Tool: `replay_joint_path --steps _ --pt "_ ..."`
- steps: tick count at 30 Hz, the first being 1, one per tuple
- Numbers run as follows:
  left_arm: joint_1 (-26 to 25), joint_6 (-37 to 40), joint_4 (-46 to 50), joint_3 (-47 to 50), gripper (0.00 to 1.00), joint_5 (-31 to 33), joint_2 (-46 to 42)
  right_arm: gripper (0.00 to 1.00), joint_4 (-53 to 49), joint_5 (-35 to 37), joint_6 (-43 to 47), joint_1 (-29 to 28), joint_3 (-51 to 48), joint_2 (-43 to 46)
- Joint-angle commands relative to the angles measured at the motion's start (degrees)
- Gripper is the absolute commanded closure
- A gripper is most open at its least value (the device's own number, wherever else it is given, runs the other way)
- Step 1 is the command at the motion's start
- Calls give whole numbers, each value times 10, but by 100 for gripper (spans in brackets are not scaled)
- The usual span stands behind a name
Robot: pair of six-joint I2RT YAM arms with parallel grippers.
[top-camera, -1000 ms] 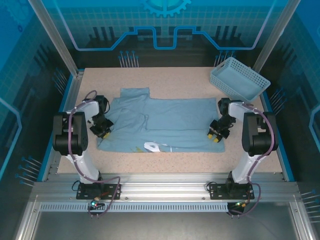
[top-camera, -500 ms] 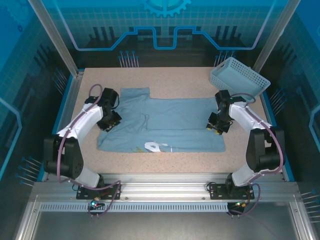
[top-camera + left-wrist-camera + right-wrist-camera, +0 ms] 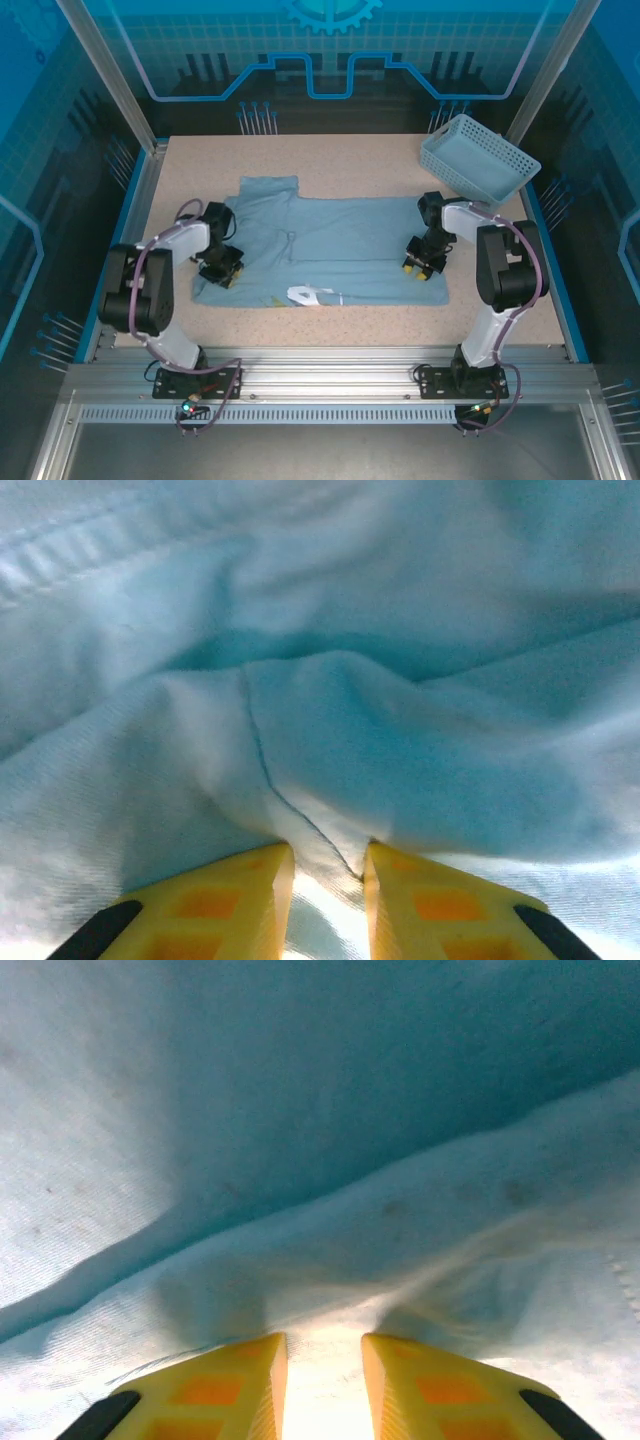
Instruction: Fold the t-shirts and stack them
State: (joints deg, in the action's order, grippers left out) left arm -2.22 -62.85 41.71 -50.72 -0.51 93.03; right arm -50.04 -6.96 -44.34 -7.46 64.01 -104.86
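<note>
The soft pale blue-grey t-shirt [image 3: 330, 245] lies wrinkled and roughly rectangular on the speckled beige table [image 3: 330, 160], a seamed ridge of its knit cloth lying by the parted blocky yellow fingers of the left gripper [image 3: 328, 900], a puckered fold likewise lying by the part-open right gripper [image 3: 323, 1380]

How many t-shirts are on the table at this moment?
1. The t-shirt lies spread mid-table; the left gripper rests part-open on its left side, the right gripper on its right side. Another could be hidden in the basket at the far right corner.
</note>
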Motion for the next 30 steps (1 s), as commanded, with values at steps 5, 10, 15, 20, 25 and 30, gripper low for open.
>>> replay_joint_path --steps 5,10,15,20,25,30 --pt "48 -24 43 73 73 27 -48 72 -27 -34 -43 -32 -71 22" --pt "75 -16 68 60 73 51 -70 71 -38 -36 -64 -65 -75 48" --pt "68 55 57 -60 64 75 -68 61 -28 15 -5 -59 -6 92" --pt "67 189 38 -286 58 42 84 54 -1 34 87 -9 100 64" --pt "64 292 44 -501 51 34 257 54 -8 59 131 31 216 -17" --pt "63 363 9 -617 42 24 366 53 0 53 148 47 279 -71"
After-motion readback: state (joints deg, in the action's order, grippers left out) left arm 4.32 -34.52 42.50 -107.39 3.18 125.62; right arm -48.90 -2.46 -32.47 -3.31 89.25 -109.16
